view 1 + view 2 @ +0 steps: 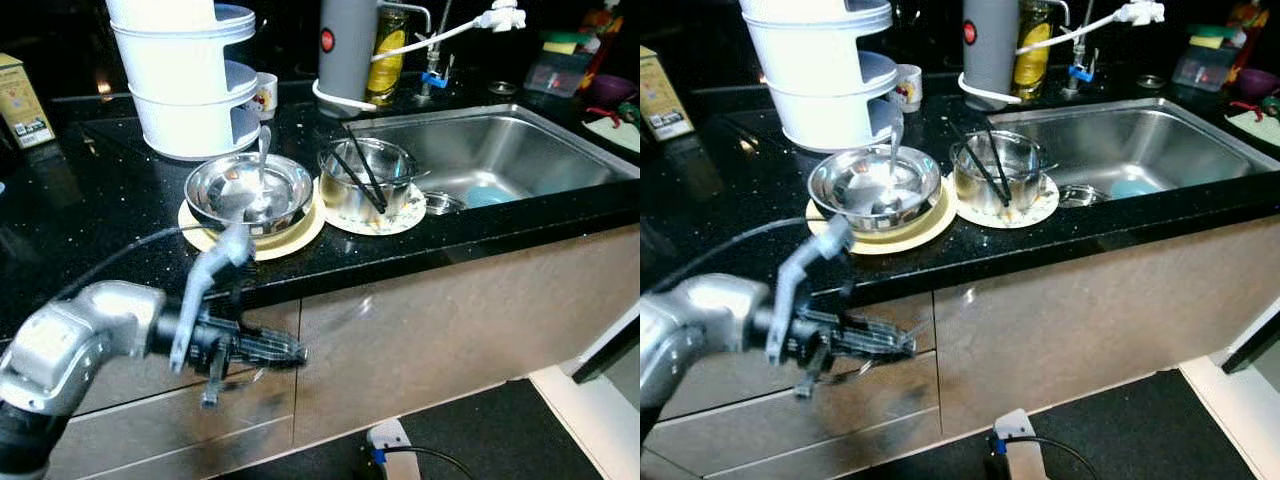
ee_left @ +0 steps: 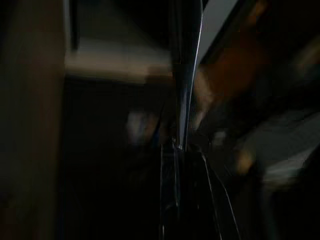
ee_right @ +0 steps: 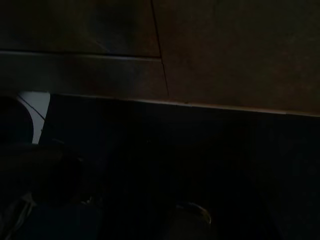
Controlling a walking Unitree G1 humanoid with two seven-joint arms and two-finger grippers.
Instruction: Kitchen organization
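Left eye view: your left pincer (image 1: 285, 350) hangs below the bench (image 1: 90, 215) edge, in front of the drawer fronts (image 1: 150, 420), pointing sideways toward the sink side.
Left pincer state: the two black fingers lie close together along their length with nothing visible between them; they look pressed together and empty.
Left wrist view: dark and blurred, so don't rely on it for aiming yet.
Right arm: it hangs idle; its wrist view shows cabinet fronts and dark floor, and you cannot tell whether that pincer is spread or not.
Task things: a steel bowl (image 1: 248, 193) with a spoon (image 1: 262, 160) standing in it sits on a yellow plate (image 1: 290, 238) near the bench's front edge; just beside it a steel pot (image 1: 365, 180) holding black chopsticks (image 1: 360, 170) sits on a patterned plate (image 1: 405, 218), next to the sink (image 1: 500, 150).
Behind: a white tiered rack (image 1: 195, 90) stands close behind the bowl, and a grey kettle (image 1: 348, 45) behind the pot.
Step in hand, as I judge it: lowering the empty left arm away from the bench.
How to do it well: keep clear of the bench lip, then go on down and away from it.
Grip advice: keep the fingers together while descending, and leave the bowl where it is.
Watch for: the pincer knocking the drawer fronts, and your elbow brushing the bench edge.
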